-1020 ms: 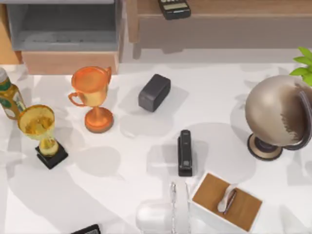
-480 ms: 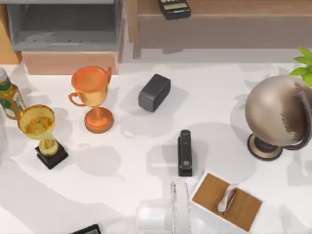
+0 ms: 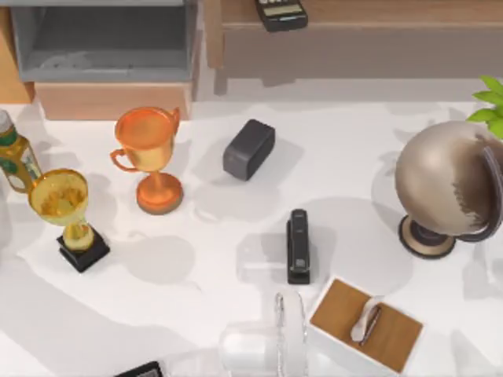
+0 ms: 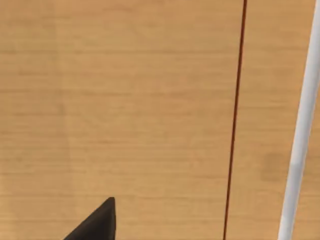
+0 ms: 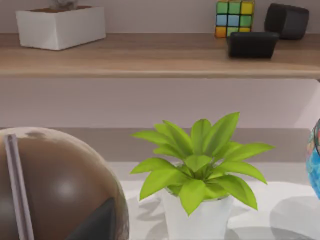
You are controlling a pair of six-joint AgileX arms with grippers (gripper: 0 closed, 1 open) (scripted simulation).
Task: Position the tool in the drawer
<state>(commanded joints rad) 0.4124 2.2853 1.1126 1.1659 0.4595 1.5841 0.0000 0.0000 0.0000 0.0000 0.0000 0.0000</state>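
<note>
Looking from above: the black stapler (image 3: 298, 246) lies flat on the white tabletop (image 3: 236, 236), lengthwise toward the far edge, right of centre and just beyond the white box with a wooden lid (image 3: 364, 325).
Drawer: the drawer (image 3: 106, 55) stands pulled out at the far left, grey inside, tan front panel toward the tabletop, well apart from the stapler.
Between them: an orange trophy (image 3: 151, 157) and a dark grey rounded block (image 3: 248, 148).
Left side: a gold trophy on a black base (image 3: 67, 216) and a bottle (image 3: 16, 157).
Right side: a brown globe (image 3: 448, 188).
Shelf: a long brown shelf (image 3: 354, 31) carries a black keypad device (image 3: 280, 12).
Near edge: a clear glass piece (image 3: 255, 345).
Left wrist view: a tan wood surface (image 4: 125, 100) with a thin dark line; a dark pincer tip (image 4: 97, 225) shows; clenched or released, I cannot tell.
Right wrist view: a green potted plant (image 5: 197, 170), the globe (image 5: 55, 190), and the shelf (image 5: 150, 57) holding a colour cube (image 5: 234, 17); a dark pincer tip (image 5: 97, 222) shows, state again impossible to tell.
</note>
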